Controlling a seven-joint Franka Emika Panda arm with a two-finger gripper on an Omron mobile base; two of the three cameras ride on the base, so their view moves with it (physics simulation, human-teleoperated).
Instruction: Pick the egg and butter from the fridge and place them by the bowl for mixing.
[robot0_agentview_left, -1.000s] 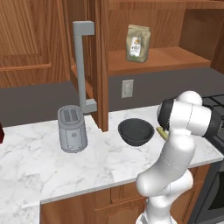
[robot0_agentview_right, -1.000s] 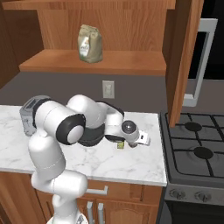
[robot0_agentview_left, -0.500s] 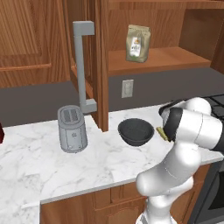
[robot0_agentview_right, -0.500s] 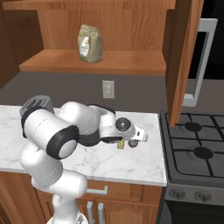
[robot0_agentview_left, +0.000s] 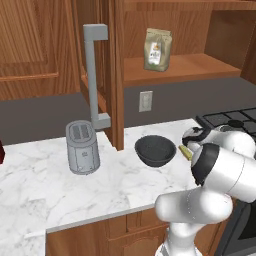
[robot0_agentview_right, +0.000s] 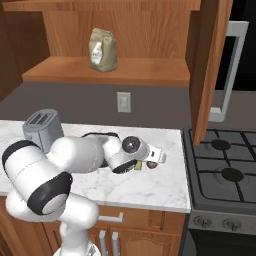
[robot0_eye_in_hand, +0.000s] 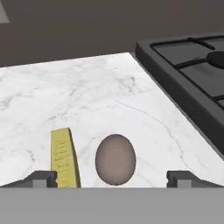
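Tool (robot0_eye_in_hand: 111, 179) spread wide, holding nothing, low over the marble worktop (robot0_eye_in_hand: 87, 96) near its stove-side edge – fingertips (robot0_eye_in_hand: 43, 178) either side of the egg (robot0_eye_in_hand: 115, 159). Egg resting on the worktop, butter (robot0_eye_in_hand: 64, 158) lying flat just beside it, apart. Butter (robot0_agentview_left: 185, 152) close beside the dark bowl (robot0_agentview_left: 155, 150), between bowl and stove (robot0_agentview_right: 225, 170). Toaster (robot0_agentview_left: 82, 146) well apart, toward the worktop's other end
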